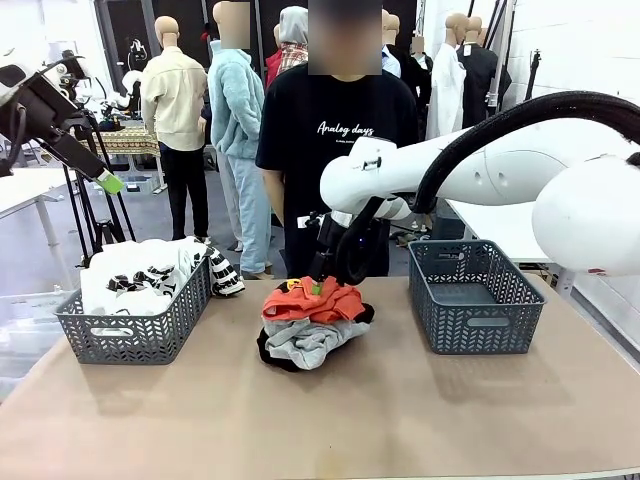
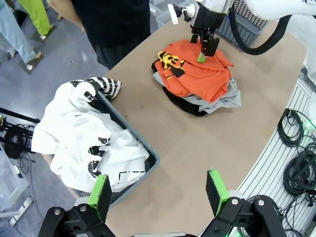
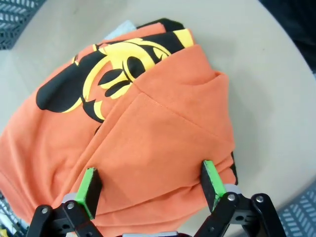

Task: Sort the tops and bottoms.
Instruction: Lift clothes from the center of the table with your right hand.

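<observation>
Three layers stacked under my right gripper (image 3: 148, 173) | jaws wide open, straddling the orange shirt (image 3: 163, 118) | risk: deep pinch also drags grey shirt (image 1: 305, 342) below

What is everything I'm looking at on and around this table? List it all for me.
left grey plastic basket: one, grey, table's left end
right grey plastic basket: one, grey, table's right end
white cloth shirt with black print: one, in the left basket, spilling over its rim
orange cloth shirt with yellow-black graphic: one, top of the middle pile
light grey cloth shirt: one, under the orange one
plain black cloth garment: one, bottom of the pile
table: one, tan
person in a black tee: one, far side
left gripper: black, green pads, open, raised at the left end
right gripper: same colours, open, down at the orange shirt
</observation>
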`<action>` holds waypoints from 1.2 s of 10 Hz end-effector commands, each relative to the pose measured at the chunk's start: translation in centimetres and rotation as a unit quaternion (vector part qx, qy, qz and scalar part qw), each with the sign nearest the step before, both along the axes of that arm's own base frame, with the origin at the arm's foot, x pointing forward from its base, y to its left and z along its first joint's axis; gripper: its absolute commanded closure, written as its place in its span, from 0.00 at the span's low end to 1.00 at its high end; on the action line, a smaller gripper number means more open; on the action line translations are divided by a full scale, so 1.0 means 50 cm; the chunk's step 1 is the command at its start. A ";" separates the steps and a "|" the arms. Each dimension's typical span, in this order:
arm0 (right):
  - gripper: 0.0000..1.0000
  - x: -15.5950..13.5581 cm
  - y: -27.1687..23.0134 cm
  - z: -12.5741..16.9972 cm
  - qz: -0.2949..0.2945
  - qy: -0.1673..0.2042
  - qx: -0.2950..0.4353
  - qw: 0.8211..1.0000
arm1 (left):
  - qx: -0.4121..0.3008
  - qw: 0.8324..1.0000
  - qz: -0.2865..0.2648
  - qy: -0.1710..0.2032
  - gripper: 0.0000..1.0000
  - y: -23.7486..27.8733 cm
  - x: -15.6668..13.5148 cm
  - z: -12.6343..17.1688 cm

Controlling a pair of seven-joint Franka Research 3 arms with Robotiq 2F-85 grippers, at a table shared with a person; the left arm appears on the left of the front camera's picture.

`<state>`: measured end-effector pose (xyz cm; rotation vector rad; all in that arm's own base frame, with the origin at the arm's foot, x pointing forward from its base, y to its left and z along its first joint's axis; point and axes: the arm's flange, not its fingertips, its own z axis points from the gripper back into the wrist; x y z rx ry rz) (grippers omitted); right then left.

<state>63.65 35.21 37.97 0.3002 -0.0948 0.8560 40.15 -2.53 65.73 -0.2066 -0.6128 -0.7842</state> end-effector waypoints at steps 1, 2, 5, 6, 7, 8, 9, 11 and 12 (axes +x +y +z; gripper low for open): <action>0.00 0.004 0.011 0.009 0.008 0.025 -0.016 1.000 | 0.001 1.000 0.007 0.000 0.00 -0.002 -0.001 0.003; 0.08 0.004 0.013 0.003 0.012 0.033 -0.017 0.999 | 0.001 1.000 0.007 0.000 0.00 -0.002 -0.001 0.003; 0.60 0.001 0.024 -0.010 0.019 0.047 -0.027 0.998 | 0.001 1.000 0.007 0.000 0.00 -0.002 -0.001 0.003; 0.79 0.002 0.027 -0.010 0.019 0.048 -0.025 0.998 | 0.001 1.000 0.007 0.000 0.00 -0.002 -0.001 0.003; 0.98 0.003 0.027 -0.008 0.020 0.046 -0.024 0.998 | 0.001 1.000 0.007 0.000 0.00 -0.002 -0.001 0.003; 1.00 0.001 0.026 -0.002 0.019 0.044 -0.022 0.999 | 0.001 1.000 0.007 0.000 0.00 -0.002 -0.001 0.003; 1.00 -0.001 0.025 0.004 0.018 0.043 -0.020 0.999 | 0.001 1.000 0.007 0.000 0.00 -0.002 -0.001 0.003; 1.00 -0.009 0.024 0.009 0.017 0.047 -0.017 0.999 | 0.001 1.000 0.007 0.000 0.00 -0.002 -0.001 0.003; 1.00 -0.010 0.023 0.011 0.016 0.049 -0.020 0.998 | 0.001 1.000 0.007 0.000 0.00 -0.002 -0.001 0.003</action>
